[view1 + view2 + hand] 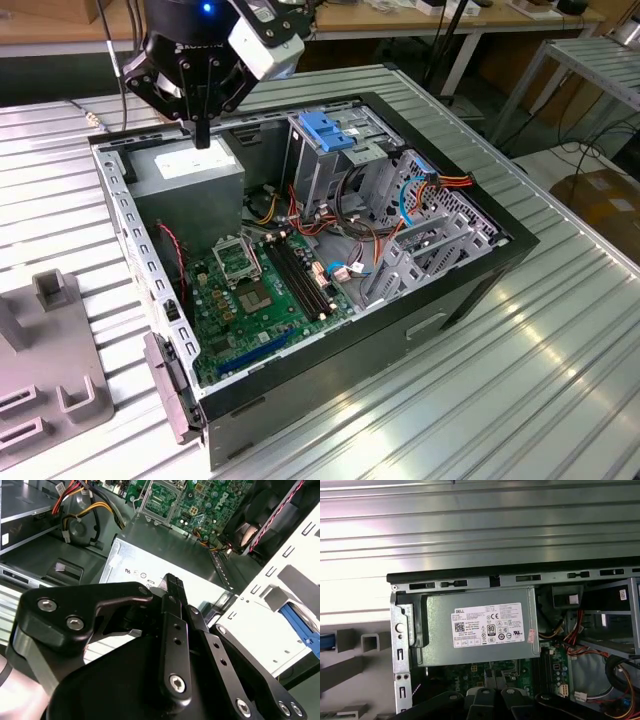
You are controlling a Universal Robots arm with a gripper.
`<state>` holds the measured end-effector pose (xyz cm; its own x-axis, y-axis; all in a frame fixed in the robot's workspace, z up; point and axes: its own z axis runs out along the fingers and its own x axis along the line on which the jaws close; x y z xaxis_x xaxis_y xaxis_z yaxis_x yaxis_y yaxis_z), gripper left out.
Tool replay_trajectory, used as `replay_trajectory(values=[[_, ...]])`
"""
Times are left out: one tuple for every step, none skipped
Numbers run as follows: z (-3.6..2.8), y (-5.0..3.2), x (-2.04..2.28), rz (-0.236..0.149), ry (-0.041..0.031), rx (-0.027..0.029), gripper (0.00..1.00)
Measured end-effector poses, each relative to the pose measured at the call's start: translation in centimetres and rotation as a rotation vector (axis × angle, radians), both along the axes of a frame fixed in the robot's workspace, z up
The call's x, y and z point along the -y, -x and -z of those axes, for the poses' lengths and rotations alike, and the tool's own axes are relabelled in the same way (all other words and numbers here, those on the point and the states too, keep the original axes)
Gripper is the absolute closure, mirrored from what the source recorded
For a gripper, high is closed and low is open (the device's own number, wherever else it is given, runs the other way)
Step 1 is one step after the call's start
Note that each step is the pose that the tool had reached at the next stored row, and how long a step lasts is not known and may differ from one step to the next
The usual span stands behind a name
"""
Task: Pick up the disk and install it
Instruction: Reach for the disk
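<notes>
- Hovers with gripper (pixel 203 135) just above the power-supply box (pixel 195 185), inside the open computer case (pixel 450 290).
- Clenched on nothing, fingertips (pixel 172 581) pressed together.
- Well apart from the blue latch (pixel 330 132), toward the exterior view's left.

Black pincer (pixel 202 135), green motherboard (pixel 255 290)
</notes>
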<state>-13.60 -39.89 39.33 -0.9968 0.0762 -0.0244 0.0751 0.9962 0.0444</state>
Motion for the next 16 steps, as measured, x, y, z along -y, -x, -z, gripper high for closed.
replay_trajectory(values=[[0.0,0.04,0.0,0.0,0.0,0.0,0.9],[0.0,0.11,0.0,0.0,0.0,0.0,0.9],[0.0,0.14,0.0,0.0,0.0,0.0,0.9],[0.0,0.17,0.0,0.0,0.0,0.0,0.9],[0.0,0.21,0.0,0.0,0.0,0.0,0.9],[0.0,0.24,0.0,0.0,0.0,0.0,0.9],[0.0,0.27,0.0,0.0,0.0,0.0,0.9],[0.0,0.3,0.0,0.0,0.0,0.0,0.9],[0.0,0.34,0.0,0.0,0.0,0.0,0.9],[0.0,0.37,0.0,0.0,0.0001,0.0,0.9],[0.0,0.41,0.0,0.0,0.0001,0.0,0.9],[0.0,0.45,0.0,0.0,0.0,0.0,0.9],[0.0,0.51,0.0,0.0,0.0,0.0,0.9],[0.0,0.56,0.0,0.0,0.0,0.0,0.9],[0.0,0.6,0.0,0.0,0.0,0.0,0.9],[0.0,0.63,0.0,0.0,0.0001,0.0,0.9]])
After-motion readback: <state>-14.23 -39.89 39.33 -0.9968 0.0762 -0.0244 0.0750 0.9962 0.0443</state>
